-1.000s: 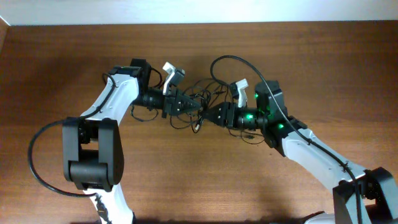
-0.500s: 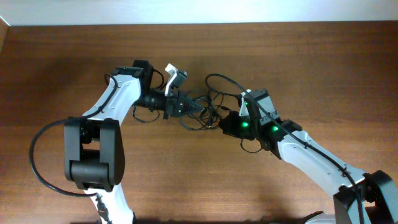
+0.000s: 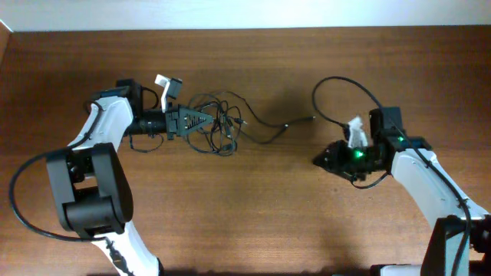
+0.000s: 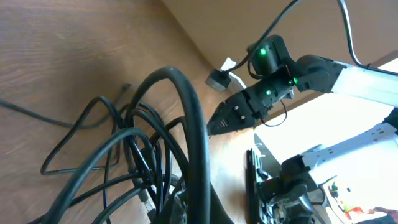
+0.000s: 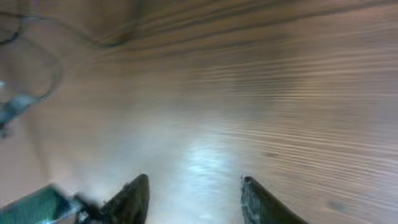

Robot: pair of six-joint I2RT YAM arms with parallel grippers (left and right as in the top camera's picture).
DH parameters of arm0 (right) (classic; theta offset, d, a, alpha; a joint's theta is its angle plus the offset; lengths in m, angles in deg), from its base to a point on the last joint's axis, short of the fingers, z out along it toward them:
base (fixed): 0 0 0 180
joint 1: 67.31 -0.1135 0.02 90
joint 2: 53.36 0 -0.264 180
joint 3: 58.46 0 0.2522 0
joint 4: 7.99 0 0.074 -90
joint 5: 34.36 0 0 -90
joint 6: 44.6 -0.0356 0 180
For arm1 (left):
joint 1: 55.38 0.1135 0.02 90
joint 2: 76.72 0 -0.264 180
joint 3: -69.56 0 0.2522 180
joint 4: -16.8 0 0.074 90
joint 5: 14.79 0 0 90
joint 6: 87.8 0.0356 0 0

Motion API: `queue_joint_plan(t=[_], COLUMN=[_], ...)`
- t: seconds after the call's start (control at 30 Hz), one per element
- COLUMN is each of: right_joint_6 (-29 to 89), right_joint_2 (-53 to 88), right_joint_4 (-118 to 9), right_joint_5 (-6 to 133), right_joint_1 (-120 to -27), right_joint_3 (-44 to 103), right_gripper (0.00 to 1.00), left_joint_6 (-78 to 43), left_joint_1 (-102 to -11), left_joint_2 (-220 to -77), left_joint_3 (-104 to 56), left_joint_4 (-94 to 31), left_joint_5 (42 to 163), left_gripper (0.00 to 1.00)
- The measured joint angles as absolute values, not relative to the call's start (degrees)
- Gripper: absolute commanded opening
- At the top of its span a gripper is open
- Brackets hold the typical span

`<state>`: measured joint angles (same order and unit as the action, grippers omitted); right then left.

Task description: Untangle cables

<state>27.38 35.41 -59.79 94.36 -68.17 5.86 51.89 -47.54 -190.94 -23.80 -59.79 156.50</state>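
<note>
**Left hand.** The left hand (image 3: 202, 119) is closed. Its fingertips sit at the left edge of the cables (image 3: 222, 124). In the left wrist view the cords converge at the bottom of the frame, right at the fingers. The hand appears to be clamped on a few of them, though the contact point itself is out of focus. From there the cords rise in loose, overlapping loops toward the camera.

**Cables.** The tangle hangs above the table (image 3: 230, 222) from the left hand, left of centre. One strand leaves the knot and runs to the right. Its free end (image 3: 313, 118) stops near the right arm without touching it.

**Right hand.** The right hand (image 3: 317, 160) is open. In the right wrist view its two fingers (image 5: 134, 199) stand apart, with only bare table between them. It holds nothing. It points toward the tangle and is well apart from it, lying a little nearer the camera side of the table than the strand's free end.
</note>
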Motion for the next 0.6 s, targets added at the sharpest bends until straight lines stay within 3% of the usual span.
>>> queue_joint_plan(t=[0.13,0.37,0.6], right_joint_6=[27.75,14.20,4.49], right_joint_2=[35.41,35.39,35.48], right_joint_4=[-55.29,-34.39,-33.41], right_joint_5=[98.78,97.56,78.26], right_joint_1=[-74.75,-90.77,-100.72], right_joint_3=[5.97,6.52,6.52], right_gripper=[0.63,0.62,0.47], left_joint_6=[51.87,51.87,50.95], left_joint_1=[-50.93,-53.00,-53.00], left_joint_2=[-190.94,-190.94,-190.94], left_joint_3=[-23.80,-23.62,-23.58], left_joint_4=[-59.62,-58.68,-58.65], left_joint_5=[157.29,157.77,157.94], left_gripper=[0.00,0.00,0.00])
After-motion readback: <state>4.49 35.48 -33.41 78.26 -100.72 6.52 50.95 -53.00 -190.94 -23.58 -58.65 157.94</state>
